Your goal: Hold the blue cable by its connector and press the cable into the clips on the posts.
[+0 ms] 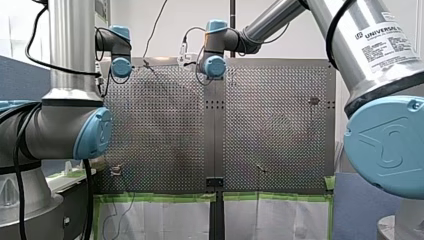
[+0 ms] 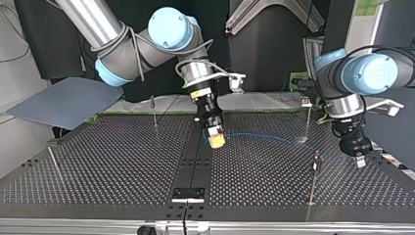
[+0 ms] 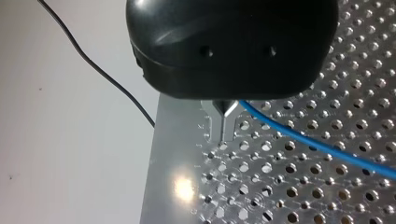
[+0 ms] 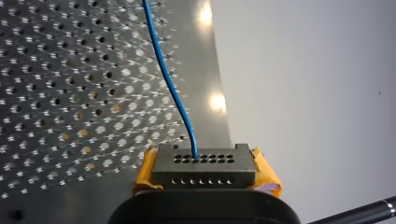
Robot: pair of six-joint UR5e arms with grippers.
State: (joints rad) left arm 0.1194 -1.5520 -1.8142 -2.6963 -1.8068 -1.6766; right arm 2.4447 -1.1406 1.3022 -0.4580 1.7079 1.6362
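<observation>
The thin blue cable (image 2: 266, 135) runs in a shallow arc over the perforated table (image 2: 98, 166) between my two grippers. My right gripper (image 2: 216, 140), with yellow pads, is shut on the dark grey connector (image 4: 205, 164), and the cable (image 4: 170, 88) leaves the connector's face. At the top view's right, my left gripper (image 2: 360, 160) is down at the table. In the left wrist view its metal fingers (image 3: 225, 122) are shut on the cable (image 3: 303, 137). Thin posts (image 2: 307, 120) (image 2: 316, 169) stand near the cable.
Another post (image 2: 154, 113) stands at the top view's left of my right gripper, and a leaning rod (image 2: 55, 164) at the far left. A black bracket (image 2: 188, 194) sits on the table's centre seam. A black wire (image 3: 100, 74) trails beside the table edge.
</observation>
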